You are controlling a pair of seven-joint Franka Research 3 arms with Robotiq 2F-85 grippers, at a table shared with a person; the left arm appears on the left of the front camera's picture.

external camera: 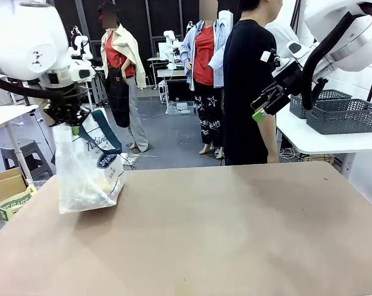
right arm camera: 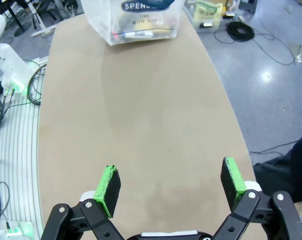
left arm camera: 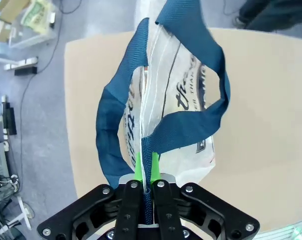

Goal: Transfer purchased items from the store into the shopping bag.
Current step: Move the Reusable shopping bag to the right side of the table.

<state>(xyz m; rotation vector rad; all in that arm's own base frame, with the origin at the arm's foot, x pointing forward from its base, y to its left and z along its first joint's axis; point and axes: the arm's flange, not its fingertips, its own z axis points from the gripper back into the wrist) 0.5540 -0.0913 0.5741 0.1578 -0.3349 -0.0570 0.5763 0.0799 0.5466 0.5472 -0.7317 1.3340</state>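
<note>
On the brown table (external camera: 235, 234), the left end effector (left arm camera: 146, 172) pinches the "SPEN…"-logoed shopping bag (external camera: 87, 172) strap; the right end effector (right arm camera: 171, 182) gapes empty.

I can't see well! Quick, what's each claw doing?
Left claw: shut on the bag's blue handle.
Right claw: open, holding nothing.

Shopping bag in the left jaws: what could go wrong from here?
The left gripper is shut on one navy handle of the shopping bag, near the table edge; the load hangs off one strap, so the bag could tilt and spill the items inside. A sideways move could drag it off the edge. The right gripper is open and holds nothing.
</note>
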